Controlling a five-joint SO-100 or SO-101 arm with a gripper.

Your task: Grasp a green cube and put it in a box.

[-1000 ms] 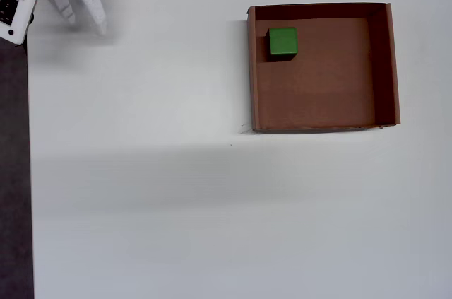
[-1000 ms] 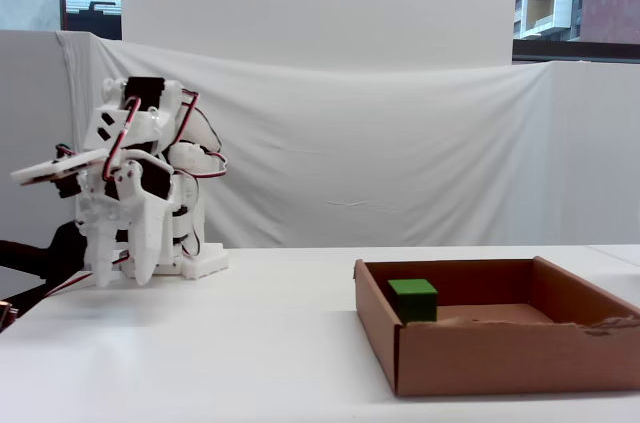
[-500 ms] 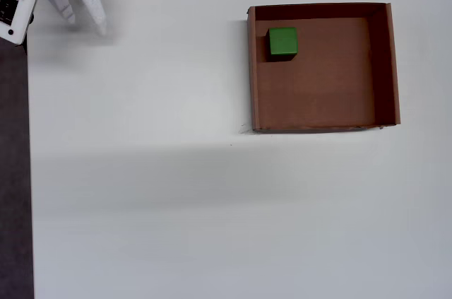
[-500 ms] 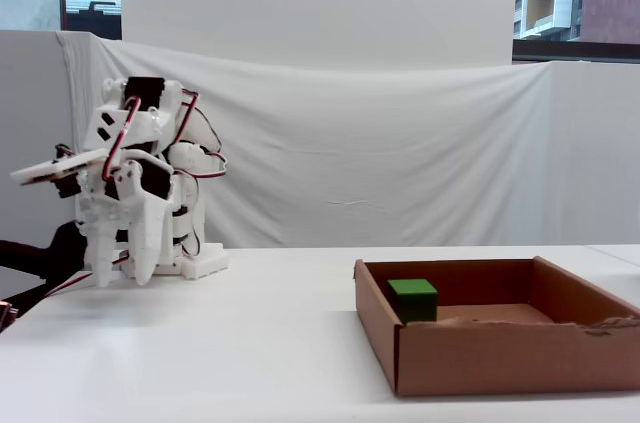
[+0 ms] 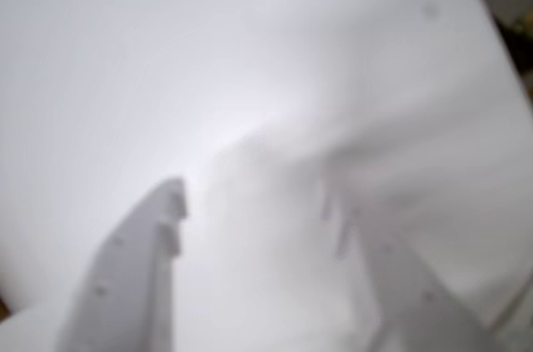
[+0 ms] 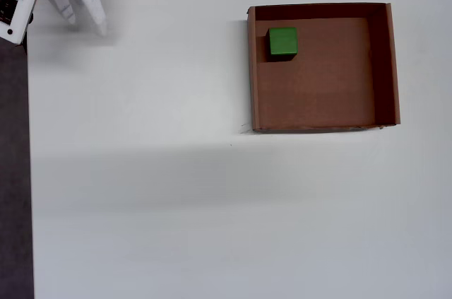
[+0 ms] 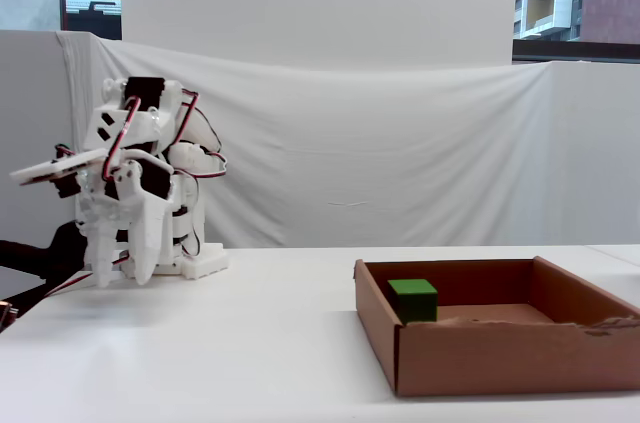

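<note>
Down low at the overhead view's top-left corner, fingers (image 6: 86, 22) spread apart and gripping nothing, pointing down at bare white counter (image 6: 141, 193). Sitting far off to the right, well apart from them: green cube (image 6: 282, 42), already resting inside the box (image 6: 385, 66), tucked near its upper-left corner.

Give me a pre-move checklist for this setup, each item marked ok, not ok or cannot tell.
1. Green cube inside the box: ok, it sits on the floor near the top-left corner in the overhead view.
2. Cube free of the claw: ok, the claw is far off at the overhead view's top-left.
3. Claw empty: ok, nothing shows between the fingers in the wrist view.
4. Claw clear of the table: cannot tell.
5. Box upright, walls intact: ok.
</note>
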